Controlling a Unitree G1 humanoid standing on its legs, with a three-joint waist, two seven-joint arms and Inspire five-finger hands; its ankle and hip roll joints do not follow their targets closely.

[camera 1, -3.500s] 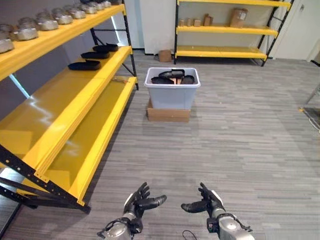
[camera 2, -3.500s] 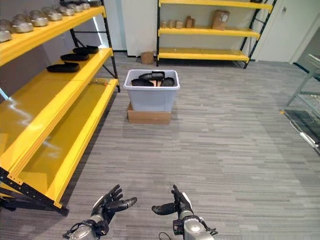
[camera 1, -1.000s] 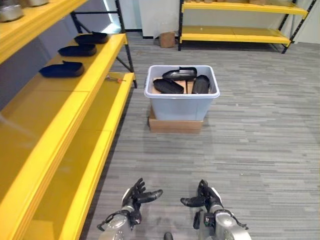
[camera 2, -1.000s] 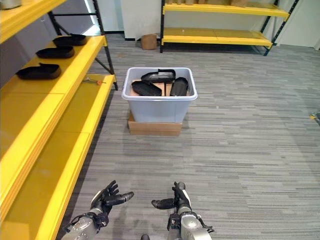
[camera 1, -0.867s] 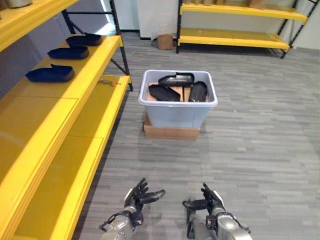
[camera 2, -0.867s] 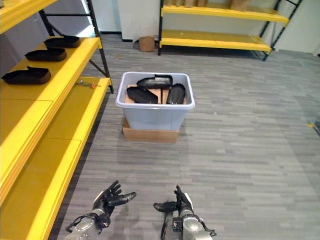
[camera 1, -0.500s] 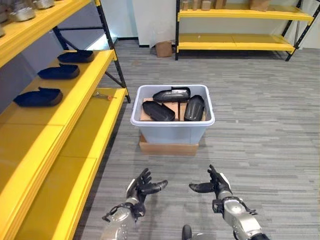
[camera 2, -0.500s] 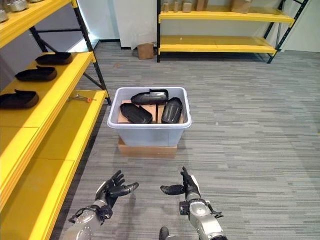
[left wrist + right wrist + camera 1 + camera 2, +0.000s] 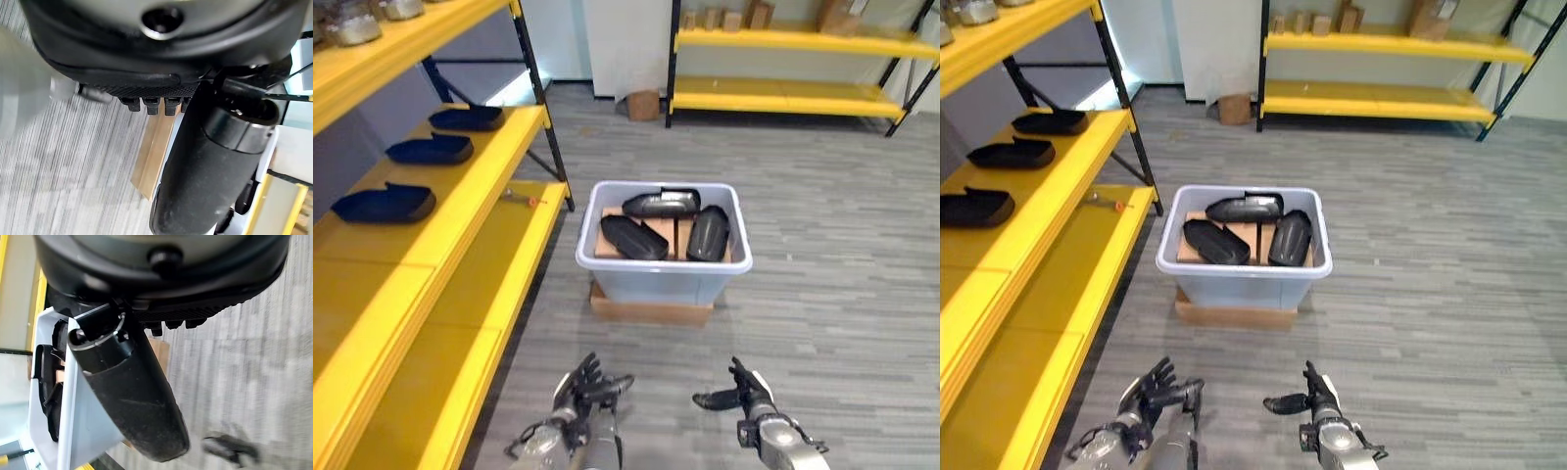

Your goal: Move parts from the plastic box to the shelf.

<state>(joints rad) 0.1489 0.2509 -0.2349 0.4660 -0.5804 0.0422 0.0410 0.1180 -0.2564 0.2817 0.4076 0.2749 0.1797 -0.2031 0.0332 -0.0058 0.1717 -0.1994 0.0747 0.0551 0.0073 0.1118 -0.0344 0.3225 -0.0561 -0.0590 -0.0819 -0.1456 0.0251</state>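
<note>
While my left hand (image 9: 579,390) and right hand (image 9: 741,398) hover empty with fingers spread, I see 3 dark parts (image 9: 633,237) lying in the plastic box (image 9: 663,280) ahead, long axes differing; the shelf (image 9: 460,211) stands left.

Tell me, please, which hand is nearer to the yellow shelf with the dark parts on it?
The left hand. It hangs above the floor beside the shelf, while the right hand is farther off, on the near side of the box.

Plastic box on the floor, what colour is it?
Pale grey-blue box, clearest in the left eye view.
</note>
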